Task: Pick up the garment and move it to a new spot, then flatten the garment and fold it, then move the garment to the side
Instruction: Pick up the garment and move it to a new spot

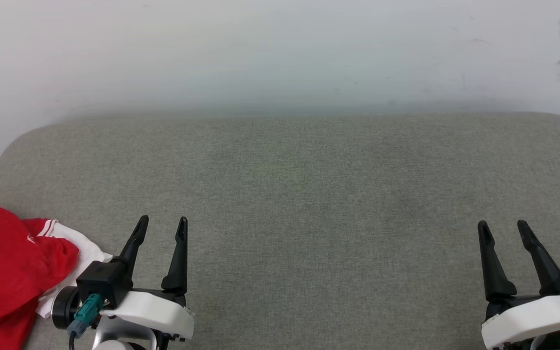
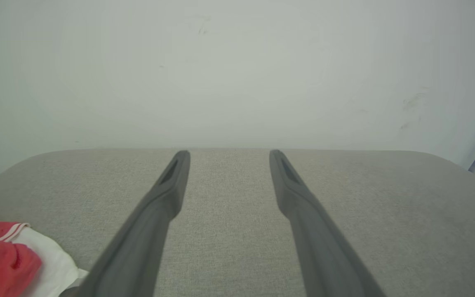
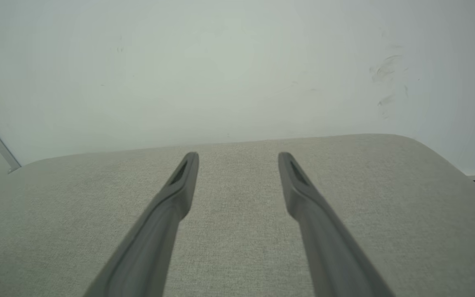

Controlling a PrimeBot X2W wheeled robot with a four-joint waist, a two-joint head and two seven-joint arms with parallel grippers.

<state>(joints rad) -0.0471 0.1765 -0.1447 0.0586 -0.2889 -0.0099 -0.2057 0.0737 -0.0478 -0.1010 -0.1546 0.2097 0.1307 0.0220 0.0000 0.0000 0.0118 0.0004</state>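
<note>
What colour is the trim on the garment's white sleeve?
Red and white stripes. The garment shows best in the head view.

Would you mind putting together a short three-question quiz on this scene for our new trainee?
1. True or false: the left hand is holding the garment.
2. In the head view, where does the garment lie on the grey fabric surface? A) in the centre B) at the lower left, beside the left hand C) next to the right hand
3. Is the garment spread flat or crumpled?
Key: 1 false; both hands are open and empty. 2 B. 3 crumpled, in a heap.
</note>
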